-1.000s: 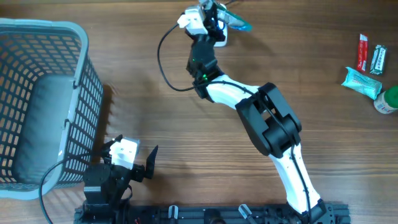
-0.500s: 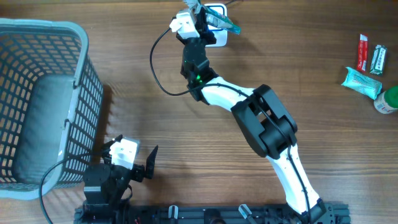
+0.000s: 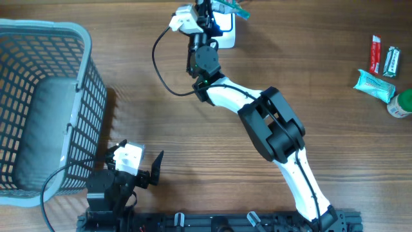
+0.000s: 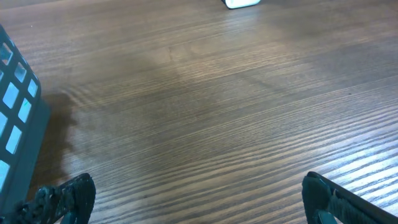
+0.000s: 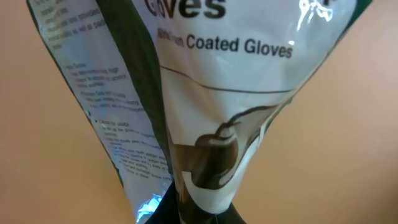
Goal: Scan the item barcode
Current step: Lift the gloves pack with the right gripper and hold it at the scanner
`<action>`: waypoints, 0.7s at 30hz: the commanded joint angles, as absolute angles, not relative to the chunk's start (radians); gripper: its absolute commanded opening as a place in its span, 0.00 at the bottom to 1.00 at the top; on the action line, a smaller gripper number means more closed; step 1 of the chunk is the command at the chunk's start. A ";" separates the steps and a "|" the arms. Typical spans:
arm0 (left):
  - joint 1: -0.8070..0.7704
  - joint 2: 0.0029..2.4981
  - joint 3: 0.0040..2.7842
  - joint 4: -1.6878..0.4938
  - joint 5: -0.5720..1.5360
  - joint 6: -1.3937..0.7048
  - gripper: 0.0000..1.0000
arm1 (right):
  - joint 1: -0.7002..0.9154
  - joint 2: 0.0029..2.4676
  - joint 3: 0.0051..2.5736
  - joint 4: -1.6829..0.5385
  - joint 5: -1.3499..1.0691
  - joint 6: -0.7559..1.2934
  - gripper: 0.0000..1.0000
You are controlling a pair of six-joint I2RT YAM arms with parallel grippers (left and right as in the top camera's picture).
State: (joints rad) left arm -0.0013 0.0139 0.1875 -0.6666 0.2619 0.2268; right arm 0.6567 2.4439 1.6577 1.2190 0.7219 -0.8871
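The item is a clear plastic packet of coated gloves with white and dark green print. My right gripper is shut on its lower end. In the overhead view the right gripper holds the packet at the table's far edge, over a white scanner. No barcode is readable on the packet in the right wrist view. Near the front left, my left gripper stands open with nothing between its fingers. It hangs over bare wood, and the scanner shows far ahead of it.
A grey mesh basket with a grey pad inside fills the left side. At the right edge lie a red packet, a small bar, a teal packet and a green bottle.
The right arm has swung a little to the left and farther toward the table's far edge, carrying the packet with it. The left arm has not moved.
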 commanded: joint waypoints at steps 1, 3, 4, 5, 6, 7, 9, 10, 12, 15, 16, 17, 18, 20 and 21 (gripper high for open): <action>0.003 0.007 0.183 -0.664 0.280 0.221 1.00 | 0.648 2.537 1.674 1.216 0.668 -0.942 0.05; 0.003 0.007 0.183 -0.664 0.280 0.221 1.00 | 0.645 2.558 1.674 1.216 0.672 -0.942 0.05; 0.003 0.007 0.183 -0.664 0.280 0.221 1.00 | 0.644 2.564 1.674 1.210 0.676 -0.942 0.05; 0.003 0.007 0.183 -0.664 0.280 0.221 1.00 | 0.644 2.566 1.673 1.183 0.678 -0.939 0.05; 0.003 0.007 0.183 -0.664 0.280 0.221 1.00 | 0.644 2.566 1.673 1.155 0.683 -0.939 0.05; 0.003 0.007 0.183 -0.664 0.280 0.221 1.00 | 0.645 2.566 1.672 1.127 0.696 -0.940 0.05; 0.003 0.007 0.183 -0.664 0.280 0.221 1.00 | 0.650 2.566 1.670 1.048 0.711 -0.939 0.05; 0.003 0.007 0.183 -0.664 0.280 0.221 1.00 | 0.655 2.566 1.668 0.989 0.725 -0.926 0.05; 0.003 0.007 0.183 -0.664 0.280 0.221 1.00 | 0.665 2.566 1.664 0.902 0.751 -0.877 0.05; 0.003 0.007 0.183 -0.664 0.280 0.221 1.00 | 0.681 2.560 1.663 0.815 0.793 -0.814 0.05; 0.003 0.007 0.183 -0.664 0.280 0.221 1.00 | 0.684 2.551 1.663 0.770 0.793 -0.790 0.05; 0.003 0.007 0.183 -0.664 0.280 0.221 1.00 | 0.686 2.542 1.663 0.738 0.793 -0.773 0.05; 0.003 0.007 0.183 -0.664 0.280 0.221 1.00 | 0.688 2.528 1.663 0.702 0.793 -0.752 0.04; 0.003 0.007 0.183 -0.664 0.280 0.221 1.00 | 0.688 2.501 1.663 0.658 0.804 -0.716 0.04; 0.003 0.007 0.183 -0.664 0.280 0.221 1.00 | 0.688 2.476 1.663 0.636 0.830 -0.694 0.04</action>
State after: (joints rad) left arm -0.0013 0.0139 0.1875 -0.6666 0.2619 0.2268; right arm 0.6842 2.5542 1.6592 0.6815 0.7712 -0.8066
